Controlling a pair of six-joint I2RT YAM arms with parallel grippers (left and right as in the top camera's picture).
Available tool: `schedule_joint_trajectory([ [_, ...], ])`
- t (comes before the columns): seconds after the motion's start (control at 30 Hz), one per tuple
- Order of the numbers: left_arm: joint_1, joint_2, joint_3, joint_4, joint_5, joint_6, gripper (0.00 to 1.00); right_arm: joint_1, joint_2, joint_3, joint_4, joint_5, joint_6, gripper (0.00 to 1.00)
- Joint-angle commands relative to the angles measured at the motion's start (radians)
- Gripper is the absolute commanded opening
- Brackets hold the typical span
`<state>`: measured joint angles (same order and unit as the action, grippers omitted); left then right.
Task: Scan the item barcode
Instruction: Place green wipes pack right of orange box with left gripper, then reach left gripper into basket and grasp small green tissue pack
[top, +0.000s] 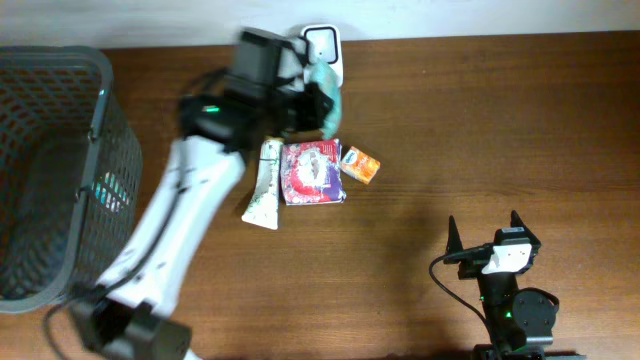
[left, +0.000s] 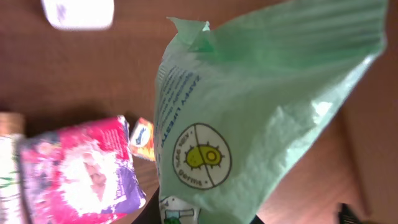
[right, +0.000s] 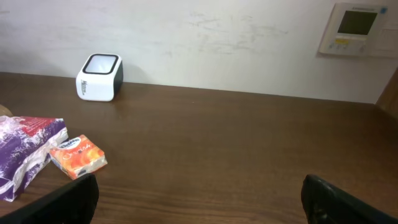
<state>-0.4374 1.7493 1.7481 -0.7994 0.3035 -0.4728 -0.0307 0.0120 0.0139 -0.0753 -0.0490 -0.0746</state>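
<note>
Dark brown wood makes up the tabletop (top: 500, 130), which runs back to a white wall. Largest on it is a grey mesh basket (top: 110, 150) at the far left edge. Next comes my left arm (top: 185, 215), reaching from the near edge toward the back. My left claw (top: 310, 110) is pinched nearly closed on a pale green pouch (left: 261, 112), lifted off the tabletop and tilted. The side facing my wrist camera carries blue print and a round yellow-green emblem. From overhead the pouch hangs close by the white scanner (top: 322, 45), which stands against the wall with its dark window on top. Below the pouch a pink and purple packet (top: 312, 172) lies flat. A white and green tube (top: 265, 185) lies along its left side, touching it or nearly so. A small orange packet (top: 360, 165) sits at its upper right corner. My right claw (top: 484, 228) rests near the front right, well apart from all of this, its fingers spread wide with nothing between them. From that wrist I see a small white wall panel (right: 356, 28) at the upper right.
</note>
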Motion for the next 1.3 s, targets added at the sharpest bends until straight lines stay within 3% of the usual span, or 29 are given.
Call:
schedule_joint_trajectory([
  [0.0,-0.1,0.14,0.005,0.038,-0.094,-0.042,0.0,0.005,-0.006,-0.008,-0.003,0.008,0.011,0.99],
  [0.1,-0.182,0.311,0.006,0.163,-0.091,-0.127,0.0,0.005,-0.006,-0.008,-0.003,0.008,0.011,0.99],
  [0.23,-0.221,0.416,0.006,0.285,-0.091,-0.127,0.06,0.005,-0.006,-0.008,-0.002,0.008,0.011,0.99],
  [0.27,-0.227,0.437,0.006,0.307,-0.091,-0.126,0.16,0.005,-0.006,-0.008,-0.002,0.008,0.011,0.99],
  [0.33,-0.227,0.441,0.01,0.317,-0.09,-0.126,0.97,0.005,-0.006,-0.008,-0.002,0.008,0.011,0.99],
  [0.37,-0.226,0.438,0.02,0.317,-0.079,-0.126,0.99,0.005,-0.006,-0.008,-0.002,0.008,0.011,0.99],
  [0.47,-0.206,0.382,0.088,0.316,-0.035,-0.082,0.99,0.005,-0.006,-0.008,-0.003,0.008,0.011,0.99],
  [0.6,-0.091,0.149,0.102,0.284,-0.034,-0.071,1.0,0.005,-0.006,-0.008,-0.002,0.008,0.011,0.99],
  [0.87,0.36,-0.218,0.102,0.018,-0.035,0.109,0.99,0.005,-0.006,-0.008,-0.002,0.008,0.011,0.99],
  [1.03,0.693,-0.241,0.102,-0.115,-0.038,0.14,0.99,0.005,-0.006,-0.008,-0.002,0.008,0.011,0.99],
  [1.1,0.815,-0.24,0.102,-0.125,-0.039,0.233,0.99,0.005,-0.006,-0.008,-0.003,0.008,0.011,0.99],
  [1.2,0.938,-0.203,0.102,-0.165,-0.251,0.251,1.0,0.005,-0.006,-0.008,-0.002,0.008,0.011,0.99],
  [1.27,0.988,-0.146,0.102,-0.172,-0.285,0.251,0.99,0.005,-0.006,-0.008,-0.002,0.008,0.011,0.99],
])
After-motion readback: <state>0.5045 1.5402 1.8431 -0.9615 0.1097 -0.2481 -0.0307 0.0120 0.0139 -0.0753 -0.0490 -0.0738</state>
